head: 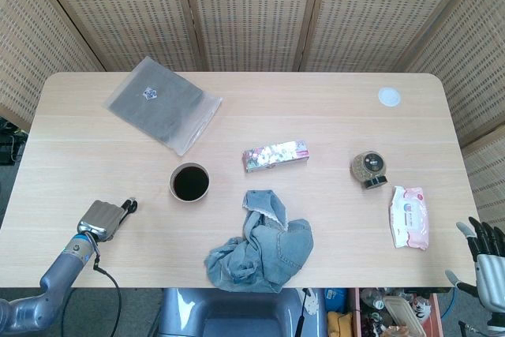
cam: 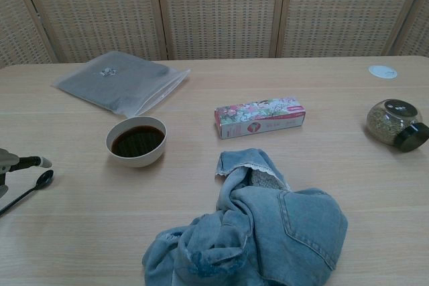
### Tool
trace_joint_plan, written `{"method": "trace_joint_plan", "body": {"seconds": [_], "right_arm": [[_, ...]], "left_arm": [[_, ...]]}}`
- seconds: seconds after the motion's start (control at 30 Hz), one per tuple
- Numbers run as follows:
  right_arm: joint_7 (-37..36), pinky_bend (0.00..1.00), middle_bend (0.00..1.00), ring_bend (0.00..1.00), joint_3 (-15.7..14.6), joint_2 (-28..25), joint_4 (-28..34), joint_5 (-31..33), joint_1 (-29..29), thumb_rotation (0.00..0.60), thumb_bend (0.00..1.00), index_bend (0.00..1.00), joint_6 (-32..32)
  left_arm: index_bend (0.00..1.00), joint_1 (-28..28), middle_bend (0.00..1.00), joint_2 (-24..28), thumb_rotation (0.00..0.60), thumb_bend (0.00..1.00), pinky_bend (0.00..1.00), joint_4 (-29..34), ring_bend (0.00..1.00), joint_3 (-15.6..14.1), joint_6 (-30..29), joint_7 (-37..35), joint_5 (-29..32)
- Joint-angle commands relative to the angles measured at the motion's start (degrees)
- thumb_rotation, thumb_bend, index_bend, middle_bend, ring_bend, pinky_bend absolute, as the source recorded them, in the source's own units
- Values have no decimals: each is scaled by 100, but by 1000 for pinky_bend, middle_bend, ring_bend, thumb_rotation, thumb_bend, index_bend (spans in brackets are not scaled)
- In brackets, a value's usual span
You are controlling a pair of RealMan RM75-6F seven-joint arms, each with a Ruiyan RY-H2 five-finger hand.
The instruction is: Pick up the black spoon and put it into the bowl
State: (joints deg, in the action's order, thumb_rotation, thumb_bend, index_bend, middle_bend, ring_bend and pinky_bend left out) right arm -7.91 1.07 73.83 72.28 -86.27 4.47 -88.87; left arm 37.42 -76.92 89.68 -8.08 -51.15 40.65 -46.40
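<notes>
tabletop: pale wood, carrying everything below; clock directions are read from the head view, 12 toward the wicker screens.
denim cloth: crumpled heap at about 6 o'clock, near the front edge.
plastic bag: flat grey pouch at about 10 o'clock.
bowl: white outside, dark inside, left of centre; from the spoon it lies toward 2 o'clock, near but apart.
left hand: at about 8 o'clock near the front-left corner; fingers near the spoon, not holding it.
right hand: off the tabletop's front-right corner at about 4 o'clock, fingers released and spread, holding nothing.
black spoon: on the tabletop, by the left hand.
spoon axis: in the chest view the long axis runs diagonally, bowl end toward 2 o'clock, handle trailing toward 8 o'clock.
risk, slip: the handle looks thin, so the spoon could pivot or drop during the lift.
risk, bowl: the bowl's dark inside may be liquid; a hard drop could splash, or a low carry could knock the rim.
</notes>
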Motion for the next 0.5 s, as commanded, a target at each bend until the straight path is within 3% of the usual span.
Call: {"method": "trace_joint_plan", "body": {"seconds": [0.03, 0.3, 0.5], "right_arm": [[4, 0, 143, 0, 1, -1, 3, -1, 0, 600, 213, 171, 0], [51, 0, 143, 0, 2, -6, 39, -15, -6, 600, 213, 171, -3], [54, 0, 143, 0, -4, -7, 51, -34, 3, 600, 212, 171, -26]], "left_arm": [[12, 13, 827, -18, 600, 701, 651, -36, 751, 24, -8, -9, 21], [0, -35, 826, 45, 600, 702, 651, 10, 751, 99, -1, -308, -116], [0, -204, 826, 330, 600, 701, 651, 282, 751, -98, -44, -489, -314]]}}
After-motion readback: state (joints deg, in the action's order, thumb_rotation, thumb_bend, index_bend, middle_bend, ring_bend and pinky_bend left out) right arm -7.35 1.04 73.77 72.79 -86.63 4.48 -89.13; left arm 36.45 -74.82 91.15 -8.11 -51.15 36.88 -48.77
